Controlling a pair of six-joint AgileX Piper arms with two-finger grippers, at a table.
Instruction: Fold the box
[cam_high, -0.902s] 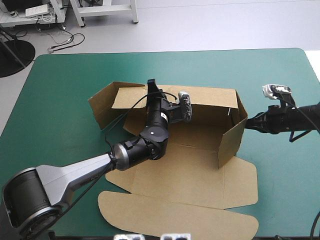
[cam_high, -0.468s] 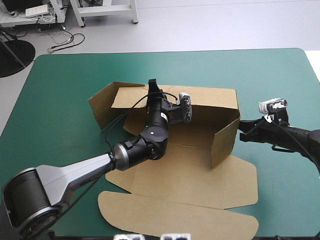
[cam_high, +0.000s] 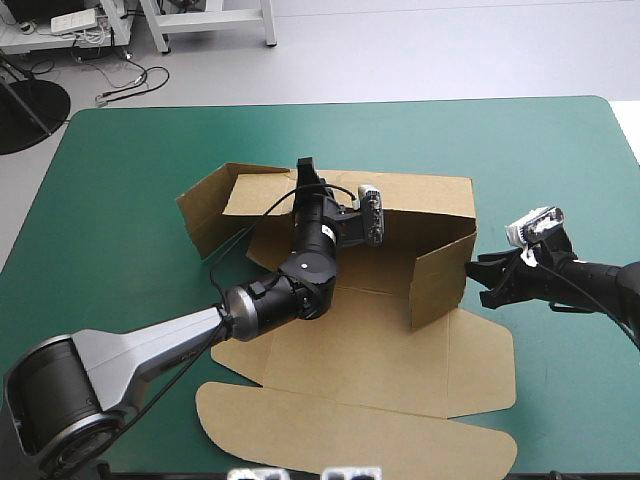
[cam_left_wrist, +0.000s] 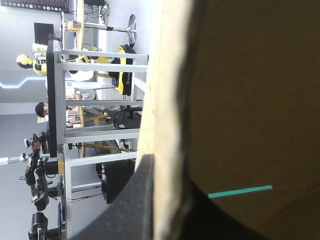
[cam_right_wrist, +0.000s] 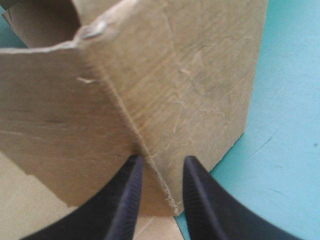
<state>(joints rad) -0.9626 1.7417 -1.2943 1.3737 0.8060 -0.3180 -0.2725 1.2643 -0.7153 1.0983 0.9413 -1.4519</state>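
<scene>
A worktop (cam_high: 560, 150) with a teal-green cover filled most of the high view. Around its middle lay the brown box (cam_high: 390, 330), a cut sheet of board partly stood up. The floor of the box lay flat. Its lid (cam_high: 350, 430), with rounded corners, was spread flat toward the near edge and reached almost to that edge. The back wall (cam_high: 420, 200) stood upright on the side toward the far edge. A left flap (cam_high: 205, 215) at that wall's left end angled outward toward the left edge. The right wall (cam_high: 440, 275) also stood upright, swung inward from the back wall's right end so that it slanted across the floor.

The left arm (cam_high: 150, 350), grey and black, reached from the near left corner across the box floor up to the back wall. The left gripper (cam_high: 304, 168) sat at the top edge of the back wall, near its left end. In the left wrist view the pale cut edge of the board ran between its black fingers (cam_left_wrist: 135, 205), which were all but closed, pinching the sheet.

The right gripper (cam_high: 478, 278) came in from the right edge, low over the cover, just outside the right wall. In the right wrist view its two black fingers (cam_right_wrist: 125, 200) stood slightly apart and held nothing. Their tips sat at the wall's outer face, either side of a crease in the board. Whether they touched it could not be told.
</scene>
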